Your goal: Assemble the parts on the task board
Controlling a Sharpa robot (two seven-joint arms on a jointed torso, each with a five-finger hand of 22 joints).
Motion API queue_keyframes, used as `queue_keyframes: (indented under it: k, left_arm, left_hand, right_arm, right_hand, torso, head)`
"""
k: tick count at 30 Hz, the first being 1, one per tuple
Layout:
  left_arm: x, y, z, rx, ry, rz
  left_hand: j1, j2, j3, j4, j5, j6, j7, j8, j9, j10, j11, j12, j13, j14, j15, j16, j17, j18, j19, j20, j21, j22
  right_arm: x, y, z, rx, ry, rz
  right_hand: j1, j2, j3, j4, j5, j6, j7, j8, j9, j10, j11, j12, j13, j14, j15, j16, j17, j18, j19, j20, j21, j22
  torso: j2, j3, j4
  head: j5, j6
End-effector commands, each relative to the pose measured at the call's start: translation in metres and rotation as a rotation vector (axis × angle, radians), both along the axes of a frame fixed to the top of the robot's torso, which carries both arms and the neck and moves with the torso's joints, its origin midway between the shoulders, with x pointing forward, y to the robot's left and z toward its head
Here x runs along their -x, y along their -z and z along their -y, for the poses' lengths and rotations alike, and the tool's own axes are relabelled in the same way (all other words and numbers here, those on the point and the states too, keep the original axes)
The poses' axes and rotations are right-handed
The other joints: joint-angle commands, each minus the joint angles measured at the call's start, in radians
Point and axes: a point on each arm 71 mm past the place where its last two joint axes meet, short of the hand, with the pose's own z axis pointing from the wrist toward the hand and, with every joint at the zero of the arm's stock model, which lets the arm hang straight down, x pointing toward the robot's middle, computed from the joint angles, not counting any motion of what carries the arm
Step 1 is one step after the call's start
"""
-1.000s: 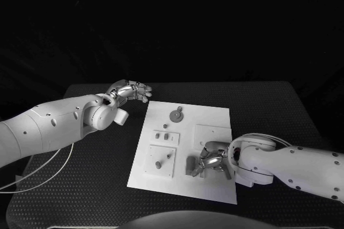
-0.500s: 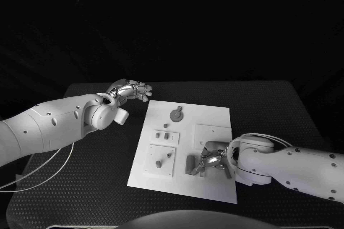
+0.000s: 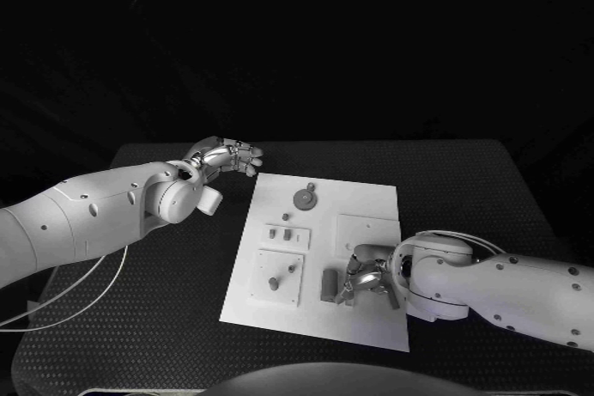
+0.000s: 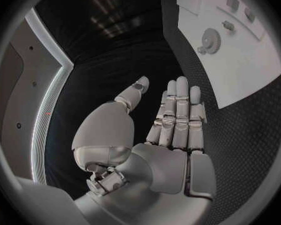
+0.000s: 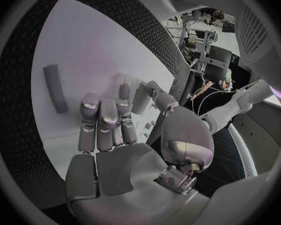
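While my left hand (image 3: 227,158) hovered empty, fingers apart, at ten o'clock, the white task board (image 3: 372,209) carried small grey parts (image 3: 303,198) — my right hand (image 3: 366,280) hovered over the board, grasp unclear.

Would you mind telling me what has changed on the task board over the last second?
Hardly anything. The right hand edged slightly toward the robot over the near part of the task board, beside the grey bar; it took hold of nothing. The left hand stayed off the board's far left corner, and the gear kept its place.
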Motion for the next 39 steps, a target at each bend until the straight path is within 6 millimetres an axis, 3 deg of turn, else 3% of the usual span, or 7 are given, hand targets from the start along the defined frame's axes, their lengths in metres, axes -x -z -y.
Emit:
queue_keyframes:
  k: [1,8,17,27,33,39]
  left_arm:
    - [0.0,-0.001,0.002,0.012,0.012,0.0]
    - [0.0,-0.001,0.002,0.012,0.014,-0.001]
    - [0.0,-0.001,0.002,0.011,0.013,-0.001]
    - [0.0,-0.001,0.0,0.009,0.009,-0.001]
    - [0.0,-0.001,0.001,0.009,0.009,0.0]
    - [0.0,-0.001,0.003,0.011,0.012,0.002]
  left_hand:
    - [-0.01,-0.003,0.002,0.006,-0.003,-0.007,0.0,0.004,-0.001,-0.004,0.0,0.004,0.0,0.005,0.004,-0.004,0.001,0.002,0.003,0.001,-0.006,0.002]
    - [-0.009,-0.003,0.003,0.005,-0.003,-0.007,0.0,0.004,-0.001,-0.004,0.0,0.004,0.0,0.005,0.004,-0.004,0.002,0.002,0.003,0.001,-0.006,0.002]
    - [-0.008,-0.003,0.003,0.005,-0.003,-0.007,-0.001,0.004,-0.001,-0.004,0.0,0.004,0.0,0.005,0.004,-0.005,0.002,0.002,0.004,0.001,-0.006,0.003]
    - [-0.008,-0.003,0.003,0.005,-0.004,-0.007,0.0,0.004,-0.001,-0.004,0.0,0.004,0.0,0.005,0.004,-0.005,0.003,0.002,0.004,0.001,-0.007,0.003]
    - [-0.008,-0.004,0.003,0.005,-0.004,-0.007,0.0,0.004,-0.001,-0.004,0.0,0.004,0.0,0.005,0.004,-0.005,0.003,0.002,0.004,0.001,-0.007,0.004]
    - [-0.009,-0.004,0.003,0.005,-0.004,-0.007,0.0,0.005,-0.001,-0.004,0.0,0.004,0.0,0.005,0.004,-0.006,0.004,0.002,0.004,0.001,-0.007,0.004]
  right_arm:
    - [-0.002,0.0,0.001,0.02,0.001,0.016]
    - [-0.001,-0.001,-0.002,0.019,-0.001,0.024]
    - [-0.001,-0.001,0.001,0.012,0.001,0.021]
    - [-0.003,-0.016,0.017,-0.115,0.034,0.024]
    - [-0.012,-0.032,0.031,-0.243,0.079,0.081]
    - [-0.021,-0.038,0.06,-0.231,0.132,0.097]
  right_hand:
    - [0.01,0.0,0.0,-0.006,0.007,0.006,-0.001,-0.005,-0.001,0.009,-0.001,-0.004,0.001,0.006,0.001,0.006,0.002,0.04,0.007,0.0,0.004,-0.002]
    - [0.027,-0.016,0.0,-0.035,0.019,0.012,-0.001,-0.007,-0.002,0.015,-0.001,-0.006,0.004,0.014,0.002,0.009,0.005,0.04,0.011,0.003,0.009,-0.004]
    - [0.023,-0.026,-0.005,-0.032,0.013,0.013,-0.001,-0.008,-0.003,0.017,-0.001,-0.008,0.005,0.014,0.002,0.007,0.005,0.04,0.012,0.005,0.009,-0.006]
    - [0.029,-0.093,-0.001,-0.002,0.005,0.0,0.005,-0.019,-0.006,0.014,0.004,-0.014,0.011,0.002,0.005,-0.011,-0.005,0.04,0.009,0.008,0.005,-0.015]
    - [0.031,-0.091,-0.002,0.012,0.005,-0.006,0.006,-0.021,-0.004,0.017,0.005,-0.005,0.019,-0.012,0.006,-0.028,-0.018,0.04,0.006,0.009,0.003,-0.019]
    - [0.042,-0.091,-0.004,0.017,0.003,-0.029,0.013,-0.032,-0.004,0.026,0.011,0.008,0.029,-0.012,0.007,-0.03,-0.019,0.04,0.007,0.007,0.003,-0.022]
  torso:
    - [0.0,0.0001,-0.0001]
    - [0.0,-0.0002,-0.0005]
    - [0.0,-0.0001,0.0004]
    - [0.0,0.0013,-0.0013]
    - [-0.003,0.0043,-0.0049]
    - [-0.002,0.0077,-0.008]
  head:
    - [0.0,-0.001]
    - [-0.002,-0.002]
    - [-0.003,0.0]
    - [-0.005,0.005]
    - [-0.009,0.012]
    - [-0.013,0.015]
